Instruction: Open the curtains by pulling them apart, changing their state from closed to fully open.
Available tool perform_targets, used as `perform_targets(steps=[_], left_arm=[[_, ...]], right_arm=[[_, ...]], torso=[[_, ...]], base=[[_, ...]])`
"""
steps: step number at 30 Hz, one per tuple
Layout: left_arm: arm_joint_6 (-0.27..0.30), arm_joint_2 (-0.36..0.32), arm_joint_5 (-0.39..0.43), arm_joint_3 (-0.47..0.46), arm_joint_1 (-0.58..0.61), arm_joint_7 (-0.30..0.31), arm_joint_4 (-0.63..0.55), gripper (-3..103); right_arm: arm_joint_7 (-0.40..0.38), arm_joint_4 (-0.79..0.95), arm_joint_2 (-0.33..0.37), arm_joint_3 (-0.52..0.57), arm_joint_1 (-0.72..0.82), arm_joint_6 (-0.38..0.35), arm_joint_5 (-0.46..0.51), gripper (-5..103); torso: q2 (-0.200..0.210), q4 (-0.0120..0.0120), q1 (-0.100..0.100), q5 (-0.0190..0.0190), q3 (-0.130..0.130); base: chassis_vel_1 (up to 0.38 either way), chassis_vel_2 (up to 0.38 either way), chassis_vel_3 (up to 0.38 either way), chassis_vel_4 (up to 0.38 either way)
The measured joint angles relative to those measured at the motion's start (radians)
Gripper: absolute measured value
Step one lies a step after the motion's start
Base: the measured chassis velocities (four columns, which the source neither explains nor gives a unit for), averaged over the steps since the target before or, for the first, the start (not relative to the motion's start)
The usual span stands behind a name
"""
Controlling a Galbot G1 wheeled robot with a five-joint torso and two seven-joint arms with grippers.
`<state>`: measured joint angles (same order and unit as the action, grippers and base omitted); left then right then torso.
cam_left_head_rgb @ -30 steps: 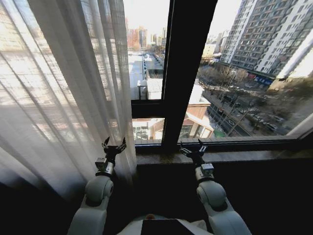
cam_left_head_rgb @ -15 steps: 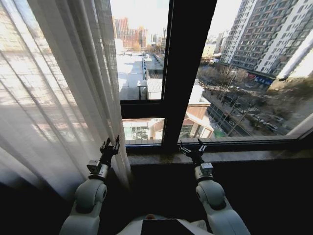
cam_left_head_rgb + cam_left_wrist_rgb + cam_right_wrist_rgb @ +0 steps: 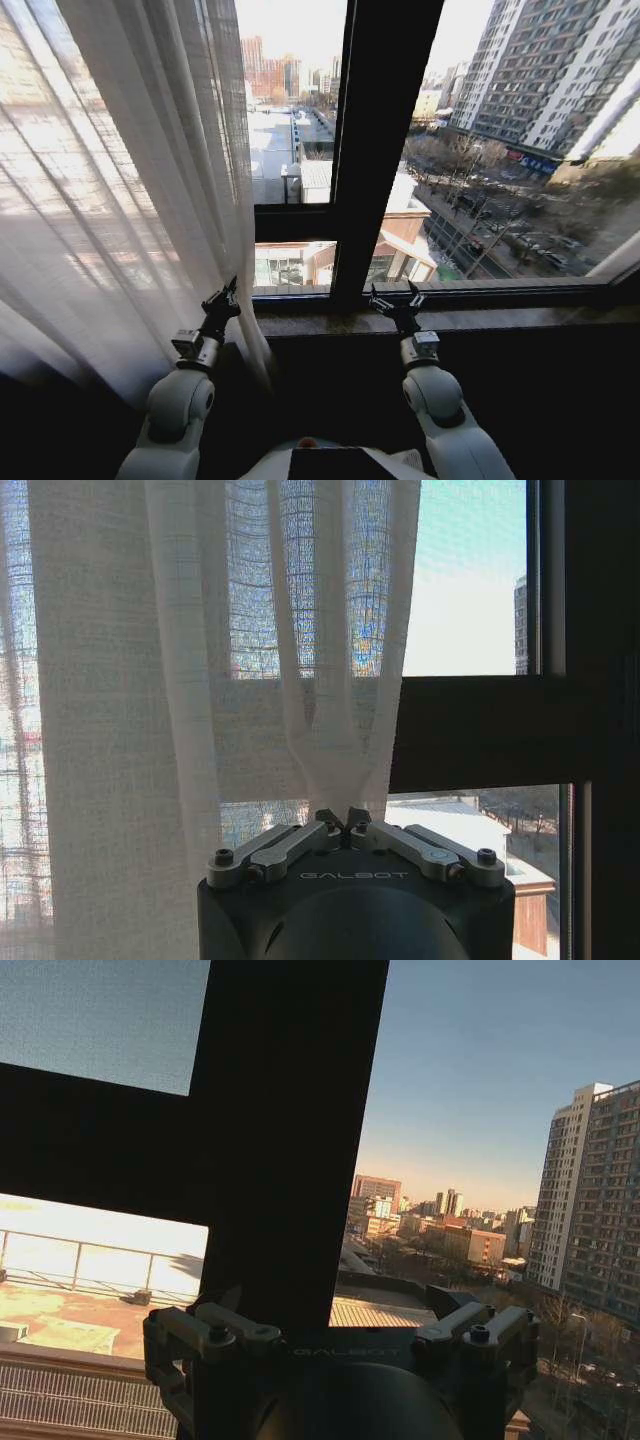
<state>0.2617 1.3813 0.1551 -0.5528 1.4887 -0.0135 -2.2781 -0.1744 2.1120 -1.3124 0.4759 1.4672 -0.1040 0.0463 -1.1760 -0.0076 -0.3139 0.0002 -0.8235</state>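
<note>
A sheer white curtain (image 3: 120,200) hangs bunched over the left part of the window, its free edge just left of the dark centre post. In the head view my left gripper (image 3: 222,300) is low at that edge. In the left wrist view the left gripper (image 3: 343,818) is shut on a pinched fold of the curtain (image 3: 120,680), and the fabric fans upward from the fingertips. My right gripper (image 3: 395,300) sits open just above the sill, in front of the post, touching no fabric. In the right wrist view the right gripper (image 3: 340,1310) has its fingers spread, with nothing between them.
A thick dark window frame post (image 3: 385,150) with a crossbar (image 3: 295,222) divides the glass. The stone sill (image 3: 500,318) runs under the window, with a dark wall below it. Bare glass to the right of the post looks out on city buildings.
My left gripper has gone from open to shut on the curtain's edge and has shifted left, drawing the edge left and uncovering more glass. The right arm has hardly moved.
</note>
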Motion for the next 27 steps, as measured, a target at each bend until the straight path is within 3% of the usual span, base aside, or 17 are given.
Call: perform_targets(steps=[14, 27], left_arm=[[0.0, 0.002, -0.001, -0.001, 0.003, -0.001, -0.003, 0], [-0.002, 0.008, -0.005, -0.001, 0.012, -0.002, -0.007, 0]], right_arm=[[-0.004, 0.001, 0.002, 0.002, 0.003, -0.001, -0.004, 100], [-0.004, 0.0, 0.0, 0.0, 0.008, -0.001, -0.006, 100]], torso=[[0.0, -0.0001, 0.0, 0.0002, 0.0], [0.0, -0.0002, 0.0, 0.0005, 0.0]], base=[[0.034, 0.038, -0.03, -0.03], [0.229, 0.225, -0.229, -0.239]])
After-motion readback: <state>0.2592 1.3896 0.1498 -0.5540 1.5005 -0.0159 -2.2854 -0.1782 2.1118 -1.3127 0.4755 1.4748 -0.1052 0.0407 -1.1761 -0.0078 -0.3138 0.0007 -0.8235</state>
